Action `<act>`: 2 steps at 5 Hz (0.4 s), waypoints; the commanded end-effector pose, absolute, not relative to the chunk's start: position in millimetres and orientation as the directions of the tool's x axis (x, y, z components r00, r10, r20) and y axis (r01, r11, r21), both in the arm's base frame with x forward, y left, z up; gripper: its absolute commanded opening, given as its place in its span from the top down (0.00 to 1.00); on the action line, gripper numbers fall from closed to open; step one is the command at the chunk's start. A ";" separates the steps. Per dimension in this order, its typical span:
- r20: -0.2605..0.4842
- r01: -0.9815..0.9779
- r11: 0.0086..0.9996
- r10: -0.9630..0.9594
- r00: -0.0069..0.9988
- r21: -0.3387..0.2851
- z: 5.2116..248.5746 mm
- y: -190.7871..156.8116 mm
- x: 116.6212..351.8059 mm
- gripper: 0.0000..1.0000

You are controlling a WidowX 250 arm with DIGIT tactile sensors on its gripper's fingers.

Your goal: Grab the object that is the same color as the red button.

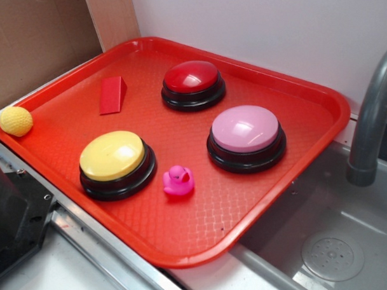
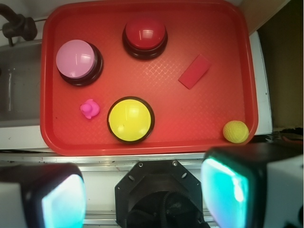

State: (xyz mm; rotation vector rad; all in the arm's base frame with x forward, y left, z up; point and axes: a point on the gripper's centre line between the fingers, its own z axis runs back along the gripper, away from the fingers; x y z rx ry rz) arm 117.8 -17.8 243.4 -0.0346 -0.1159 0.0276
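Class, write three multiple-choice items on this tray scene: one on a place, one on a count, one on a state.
1. The yellow ball lies at the tray's
A. rim corner
B. middle
C. sink side

2. How many dome buttons are there?
A. two
B. three
C. four

3. The tool is
A. gripping the red block
B. pressing the red button
C. open, holding nothing

Answers: 1 A, it sits at the corner edge. 2 B, red, pink button and yellow button. 3 C, its fingers stand apart in the wrist view.
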 end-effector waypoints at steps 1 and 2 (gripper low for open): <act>0.115 -0.026 0.999 0.030 0.993 -0.036 243.4 -17.8 117.8 0.00; 0.113 0.051 0.999 -0.052 0.992 0.009 245.9 -15.2 105.4 0.00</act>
